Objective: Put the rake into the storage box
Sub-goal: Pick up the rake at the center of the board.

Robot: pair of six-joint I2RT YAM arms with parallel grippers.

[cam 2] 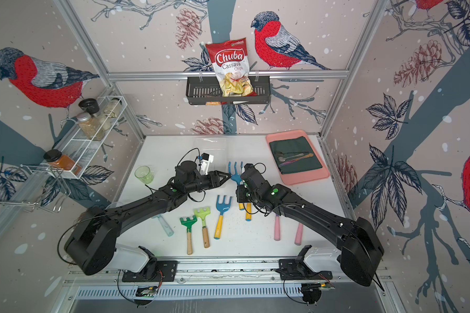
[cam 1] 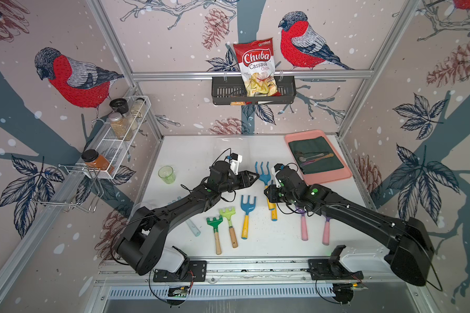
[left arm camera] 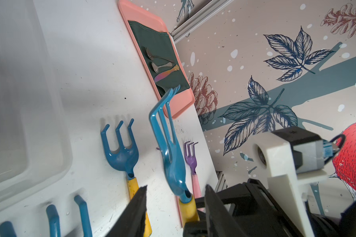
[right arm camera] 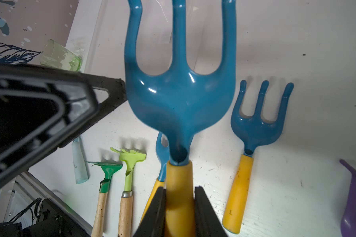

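Handover in mid-air, drop-off not yet begun

Far left of the clear colourless rectangular plastic storage box [left arm camera: 56, 127]: pale green transparent glass cup [cam 1: 167, 174], apparently empty.

Then the left gripper [cam 1: 256, 177], on the robot's side of the box. Its jaws are partly apart, flanking the blue three-pronged yellow-handled rake [right arm camera: 179, 98] near where head meets handle. No contact is visible and nothing is held.

The rake is off the table, just short of the box, prongs reaching toward it. The right gripper [right arm camera: 179, 197] is clamped on the yellow handle and carries it.

Nothing can be seen inside the box, though its walls are faint.

Right of the box, a salmon-pink flat plastic tray [cam 1: 331, 178] holds a dark green cloth [cam 1: 315, 154] with several spoons [cam 1: 310, 157] on it.

Judgement: this looks like a right-to-left pass. The left should seat squarely and firmly before the right releases. Then lift over the rim and lay the rake lengthwise.
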